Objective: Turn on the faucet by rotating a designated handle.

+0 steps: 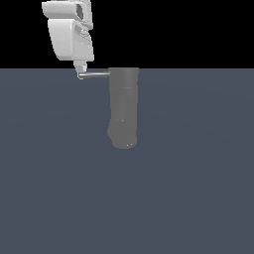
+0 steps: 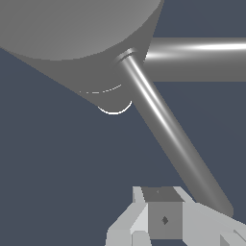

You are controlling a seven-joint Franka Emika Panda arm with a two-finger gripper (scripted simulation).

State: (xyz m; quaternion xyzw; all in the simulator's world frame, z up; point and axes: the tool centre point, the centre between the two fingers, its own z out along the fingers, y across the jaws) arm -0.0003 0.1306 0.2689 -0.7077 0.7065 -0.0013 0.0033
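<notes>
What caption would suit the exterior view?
White gripper meets the tip of the thin handle jutting sideways from the grey faucet.

Pincer point(image 1: 81, 69) opening unclear; arm cropped

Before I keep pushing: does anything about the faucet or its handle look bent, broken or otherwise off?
Nothing stands out. The faucet looks whole, and the handle sticks straight out from its end, unbent. The gripper sits at the handle's free tip.

place: bare simulated scene | evidence: flat slate-grey floor point(image 1: 188, 198), black void backdrop point(image 1: 188, 30)
</notes>
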